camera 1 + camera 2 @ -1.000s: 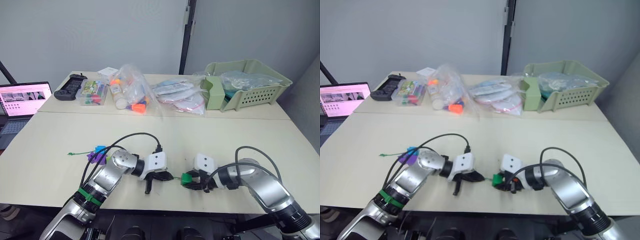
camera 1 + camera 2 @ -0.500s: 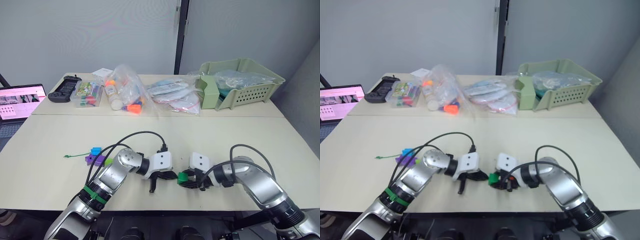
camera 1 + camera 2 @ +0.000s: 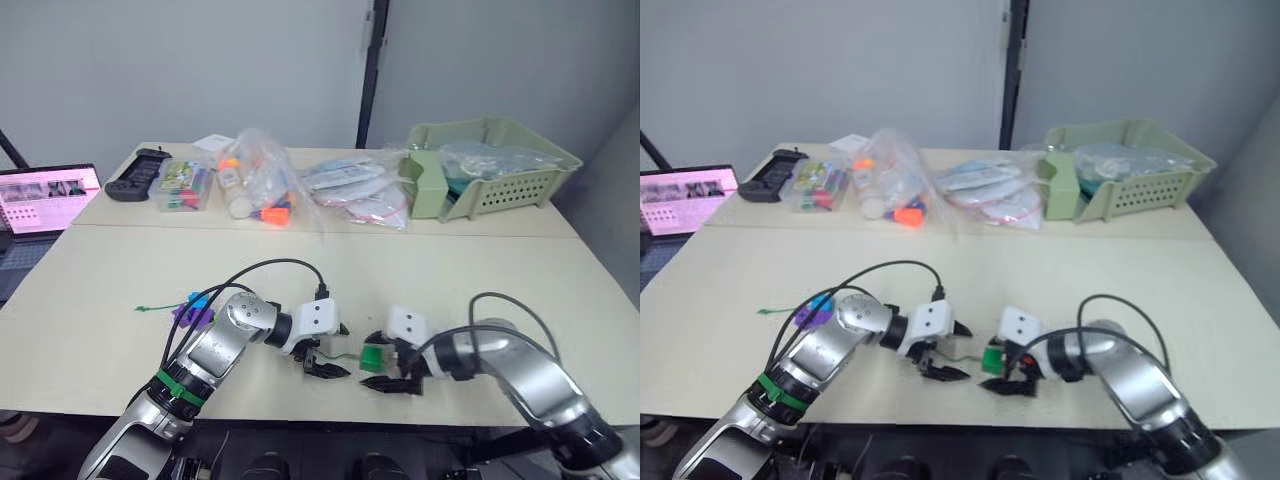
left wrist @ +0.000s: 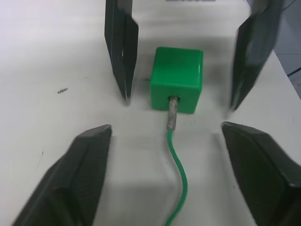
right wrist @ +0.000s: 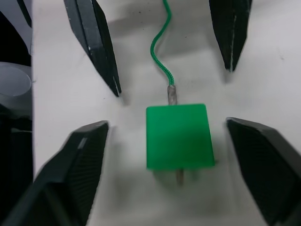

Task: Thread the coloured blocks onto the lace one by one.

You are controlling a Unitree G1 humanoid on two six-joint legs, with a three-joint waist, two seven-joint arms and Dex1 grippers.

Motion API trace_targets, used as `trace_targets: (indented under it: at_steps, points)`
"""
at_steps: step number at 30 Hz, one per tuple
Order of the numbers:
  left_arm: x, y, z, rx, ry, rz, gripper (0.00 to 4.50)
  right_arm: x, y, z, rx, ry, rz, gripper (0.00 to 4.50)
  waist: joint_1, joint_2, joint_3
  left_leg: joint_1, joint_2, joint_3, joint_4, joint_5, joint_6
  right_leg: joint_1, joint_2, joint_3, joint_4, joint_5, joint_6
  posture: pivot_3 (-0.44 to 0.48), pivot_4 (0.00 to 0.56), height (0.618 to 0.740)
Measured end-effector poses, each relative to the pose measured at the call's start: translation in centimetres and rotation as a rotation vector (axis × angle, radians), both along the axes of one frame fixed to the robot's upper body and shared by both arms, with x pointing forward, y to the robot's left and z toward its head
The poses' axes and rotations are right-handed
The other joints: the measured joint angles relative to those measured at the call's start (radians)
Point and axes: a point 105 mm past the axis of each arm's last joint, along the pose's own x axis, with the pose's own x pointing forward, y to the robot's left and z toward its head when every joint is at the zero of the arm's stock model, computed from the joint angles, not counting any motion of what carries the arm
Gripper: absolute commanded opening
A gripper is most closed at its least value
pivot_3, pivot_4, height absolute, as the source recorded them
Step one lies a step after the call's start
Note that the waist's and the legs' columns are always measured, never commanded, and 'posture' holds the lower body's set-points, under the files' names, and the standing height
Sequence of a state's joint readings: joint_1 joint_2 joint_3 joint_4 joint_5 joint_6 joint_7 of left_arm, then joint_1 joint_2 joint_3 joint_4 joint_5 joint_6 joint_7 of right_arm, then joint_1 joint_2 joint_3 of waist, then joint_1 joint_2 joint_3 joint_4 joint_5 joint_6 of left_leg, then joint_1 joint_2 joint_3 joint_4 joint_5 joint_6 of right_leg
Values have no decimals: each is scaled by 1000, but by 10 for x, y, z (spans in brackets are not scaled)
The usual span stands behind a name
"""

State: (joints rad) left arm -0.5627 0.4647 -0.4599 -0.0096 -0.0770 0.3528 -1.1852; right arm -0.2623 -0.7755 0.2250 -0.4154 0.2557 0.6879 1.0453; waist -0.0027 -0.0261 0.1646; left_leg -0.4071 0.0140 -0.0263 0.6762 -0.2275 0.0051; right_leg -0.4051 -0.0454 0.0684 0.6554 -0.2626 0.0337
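Note:
A green block point(image 4: 177, 77) lies on the table between my two grippers, touching neither. The lace's point(image 4: 178, 181) pale stiff tip point(image 4: 172, 112) goes into the block's hole and pokes out on the other side point(image 5: 179, 177). My left gripper point(image 3: 333, 350) is open, with its fingers on either side of the lace just short of the block. Facing it, my right gripper point(image 3: 381, 362) is open around the block point(image 3: 372, 358). The lace point(image 3: 160, 306) runs left to a blue block point(image 3: 200, 298) and a purple block point(image 3: 186, 315) strung on it.
At the back of the table are a black controller point(image 3: 140, 170), a clear box of coloured pieces point(image 3: 186, 186), plastic bags point(image 3: 262, 185) and a green basket point(image 3: 490, 170); a laptop stands off its left edge. Black cables point(image 3: 270, 270) arch over both arms.
Both grippers have opened. The right one has let go of the green block and the left one of the lace, so the block now rests on the table. The camera has shifted slightly.

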Motion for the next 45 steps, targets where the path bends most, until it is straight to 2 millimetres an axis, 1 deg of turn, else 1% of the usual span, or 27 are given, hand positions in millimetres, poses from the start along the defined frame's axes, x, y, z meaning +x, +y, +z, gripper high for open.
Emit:
trace_targets:
  at_steps: [1, 3, 5, 8, 11, 15, 17, 18, 19, 20, 25, 26, 30, 35, 41, 45]
  points:
    - [0, -2, 1, -1, -4, -6, 3880, 0, -4, 2, -5, -7, -10, 4443, 0, 0, 0, 0, 0, 0, 0, 0, 0, 0, 0, 0, 0, 0, 0, 0, 150, 740]
    - [-1, -13, 4, -2, -29, -30, 3880, -1, -12, 3, -22, -19, -35, 4443, 1, 0, 0, 1, 0, 1, 0, 0, 0, 0, 0, 0, 0, 0, 0, 0, 150, 740]
    - [-3, -20, 2, -2, -35, -43, 3880, -4, -16, -2, -35, -3, -47, 4443, -1, 0, 0, 1, 0, 1, 0, 0, 0, 0, 1, 0, 0, 0, 0, 0, 150, 740]
    - [-5, -25, -4, 8, -23, -53, 3880, -6, -21, -10, -46, 10, -70, 4443, -11, 0, 0, 1, 0, 1, -1, 0, 0, 0, 1, 1, 0, 0, 0, 0, 150, 740]
    - [-6, -27, -7, 22, -22, -59, 3880, -5, -21, -12, -43, 6, -76, 4443, -14, 0, 0, 1, 1, 0, -1, 0, 0, 0, 1, 1, 0, 0, 0, 0, 150, 740]
    - [1, -31, -8, 42, -51, -47, 3880, -6, -18, -15, -43, 3, -74, 4443, -10, 0, 0, 1, 0, 1, 0, 0, 0, 0, 1, 1, 0, 0, 1, 0, 150, 740]
    - [1, -33, -9, 40, -51, -47, 3880, -5, -18, -15, -44, -1, -75, 4443, -8, 0, 0, 0, 0, 1, 0, 0, 0, 0, 1, 1, 0, 0, 1, 0, 150, 740]
    - [1, -35, -10, 38, -47, -49, 3462, -5, -18, -15, -44, -3, -74, 4500, -9, 0, 0, 0, 0, 1, 0, 0, 0, 0, 1, 1, 0, 0, 1, 0, 150, 740]
    - [1, -36, -11, 36, -43, -50, 3341, -5, -18, -15, -44, -4, -75, 4500, -9, 0, 0, 0, 0, 1, 0, 0, 0, 0, 1, 1, 0, 0, 1, 0, 150, 740]
    - [0, -37, -11, 35, -40, -51, 3100, -5, -18, -15, -44, -4, -75, 4500, -9, 0, 0, 1, 0, 1, 0, 0, 0, 0, 1, 1, 0, 0, 1, 0, 150, 740]
    - [-1, -39, -11, 30, -34, -62, 1439, -4, -19, -15, -44, -7, -79, 4500, -10, 0, 0, 1, 0, 1, 0, 0, 0, 0, 1, 1, 0, 0, 1, 0, 150, 740]
    - [-2, -39, -11, 31, -32, -65, 1213, -4, -19, -15, -44, -9, -81, 4500, -10, 0, 0, 1, 0, 1, 0, 0, 0, 0, 1, 1, 0, 0, 1, 0, 150, 740]
    - [-1, -36, -11, 37, -32, -69, 1215, -4, -18, -15, -43, -10, -83, 4500, -10, 0, 0, 1, 0, 1, 0, 0, 0, 0, 1, 1, 0, 0, 1, 0, 150, 740]
    - [2, -25, -9, 58, -39, -71, 1215, -1, -14, -15, -30, -16, -85, 4500, -11, 0, 0, 1, 0, 1, -1, 0, 0, 0, 1, 1, 0, 0, 1, 0, 150, 740]
    - [2, -25, -9, 58, -39, -68, 1215, 2, -5, -14, -14, -23, -71, 4500, -11, 0, 0, 1, 0, 1, 0, 0, 0, 0, 1, 1, 0, 0, 1, 0, 150, 740]
    - [3, -25, -9, 57, -41, -64, 1215, 4, -3, -13, -13, -29, -67, 4500, -10, 0, 0, 1, 0, 0, 0, 0, 0, 0, 1, 1, 0, 0, 1, 0, 150, 740]
